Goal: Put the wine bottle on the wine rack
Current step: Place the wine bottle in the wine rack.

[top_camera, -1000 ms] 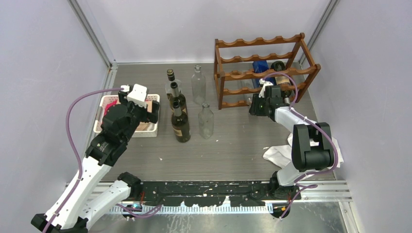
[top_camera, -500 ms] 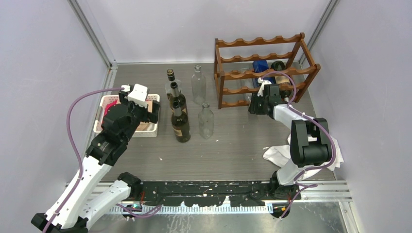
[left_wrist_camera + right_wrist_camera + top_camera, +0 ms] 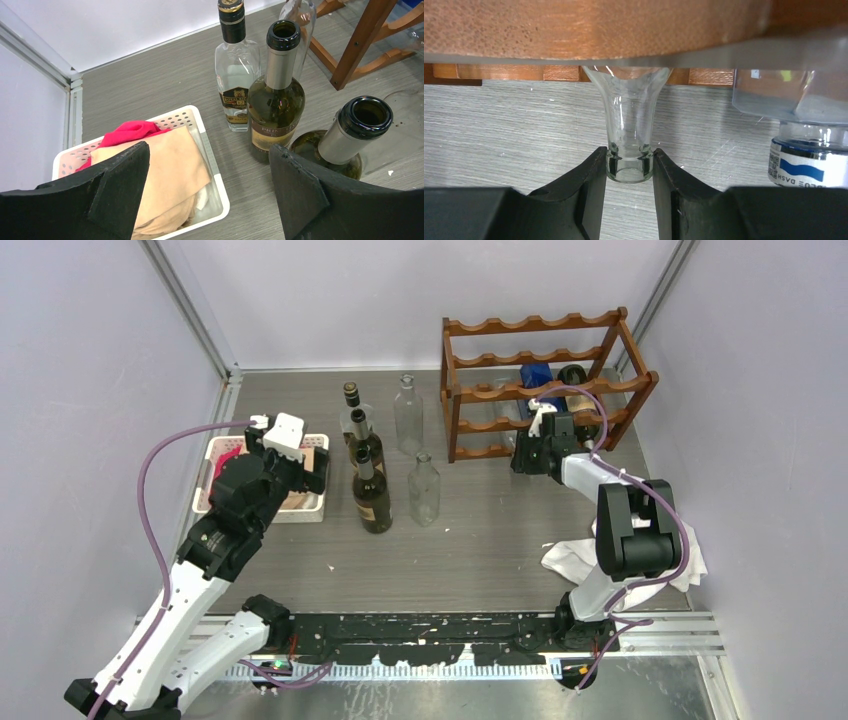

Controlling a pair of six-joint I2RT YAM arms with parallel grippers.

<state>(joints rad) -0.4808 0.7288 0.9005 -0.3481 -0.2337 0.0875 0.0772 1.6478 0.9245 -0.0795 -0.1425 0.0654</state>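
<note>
The wine bottle (image 3: 629, 120) is clear glass. My right gripper (image 3: 629, 162) is shut on the lip of its neck, low over the table, and the bottle's body runs away under a wavy rail of the reddish-brown wine rack (image 3: 594, 25). From above, the right gripper (image 3: 524, 457) sits at the foot of the wine rack (image 3: 540, 325), on its front side. My left gripper (image 3: 207, 155) hangs open and empty above the white tray's (image 3: 220, 190) right edge, just left of the standing bottles.
A blue-labelled bottle (image 3: 535, 378) and a dark bottle (image 3: 572, 375) lie on the rack. Two dark wine bottles (image 3: 373, 495) (image 3: 366, 445), a black-capped spirit bottle (image 3: 352, 400) and two clear bottles (image 3: 407, 415) (image 3: 424, 490) stand mid-table. Cloths fill the tray (image 3: 262, 512). A white cloth (image 3: 575, 555) lies right.
The right gripper has crept a little farther toward the rack with the bottle neck in it. The left arm has stayed still.
</note>
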